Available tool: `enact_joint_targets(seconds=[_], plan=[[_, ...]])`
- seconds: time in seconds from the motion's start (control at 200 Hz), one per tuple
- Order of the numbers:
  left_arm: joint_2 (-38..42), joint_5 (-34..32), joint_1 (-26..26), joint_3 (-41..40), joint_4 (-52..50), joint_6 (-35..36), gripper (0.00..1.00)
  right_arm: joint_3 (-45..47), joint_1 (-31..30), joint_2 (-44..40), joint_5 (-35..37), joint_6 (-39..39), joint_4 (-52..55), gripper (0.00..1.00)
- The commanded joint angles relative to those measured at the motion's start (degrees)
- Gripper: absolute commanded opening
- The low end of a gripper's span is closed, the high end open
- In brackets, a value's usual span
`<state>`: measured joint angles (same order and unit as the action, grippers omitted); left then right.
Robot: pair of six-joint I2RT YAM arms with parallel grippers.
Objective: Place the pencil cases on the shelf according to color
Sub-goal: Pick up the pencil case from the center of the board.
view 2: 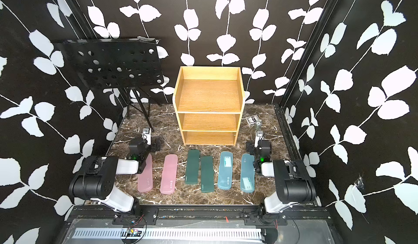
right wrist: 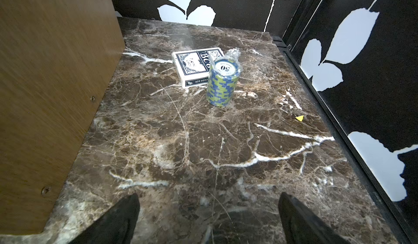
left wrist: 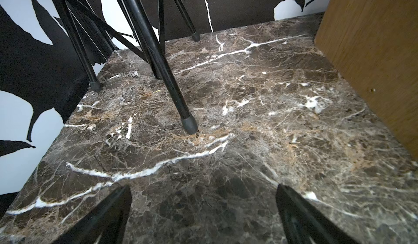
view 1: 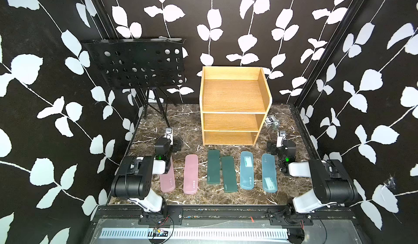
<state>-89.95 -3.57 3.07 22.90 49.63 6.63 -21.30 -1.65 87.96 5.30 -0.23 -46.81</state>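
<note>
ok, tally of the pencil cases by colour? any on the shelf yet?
Pink pencil cases: 2
Dark green pencil cases: 2
Light blue pencil cases: 2
Total: 6, all lying on the table in front of the shelf; 0 on the shelf.

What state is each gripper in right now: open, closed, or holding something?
Left gripper: open, holding nothing.
Right gripper: open, holding nothing.
</note>
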Motion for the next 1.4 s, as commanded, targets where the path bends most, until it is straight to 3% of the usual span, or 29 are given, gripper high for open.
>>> enact_joint_targets(seconds=[0.0,0.56,0.665,0.73,0.855,1.02,1.105,1.15,1.395], plan=[[1.16,0.59,-0.08,0.68,-0.11,0.13,0.99,-1.93,0.22,-0.59,-0.20,-0.21,-0.92,0.99],[1.17,0.60,-0.09,0.65,0.08,0.13,0.99,-1.96,0.24,-0.54,-0.18,-0.12,-0.92,0.99],[3.76,-3.53,-0.07,-0.96,1.92,-0.98,0.99,-2.39,0.11,-1.08,1.54,0.31,-0.75,0.99],[8.29,-6.85,0.08,-0.15,-4.10,-2.49,0.99,-5.06,-0.06,-4.04,4.60,1.31,7.09,0.99],[17.21,-12.90,0.09,4.38,-21.78,-6.73,0.99,-16.34,-0.44,-8.17,11.73,8.09,34.07,0.99],[25.68,-22.05,0.09,11.67,-46.85,-22.61,0.99,-20.25,-2.51,-14.17,14.58,17.96,53.12,0.99],[28.95,-21.33,0.10,13.68,-56.19,-28.37,0.99,-20.43,-3.84,-18.38,14.59,26.01,63.12,0.99],[30.71,-19.78,0.10,14.08,-59.37,-30.57,0.99,-19.81,-4.57,-20.65,11.15,26.82,66.38,0.97],[36.17,-8.13,0.14,17.14,-74.95,-38.64,0.99,-18.94,-9.71,-31.16,7.35,34.78,86.44,0.95]])
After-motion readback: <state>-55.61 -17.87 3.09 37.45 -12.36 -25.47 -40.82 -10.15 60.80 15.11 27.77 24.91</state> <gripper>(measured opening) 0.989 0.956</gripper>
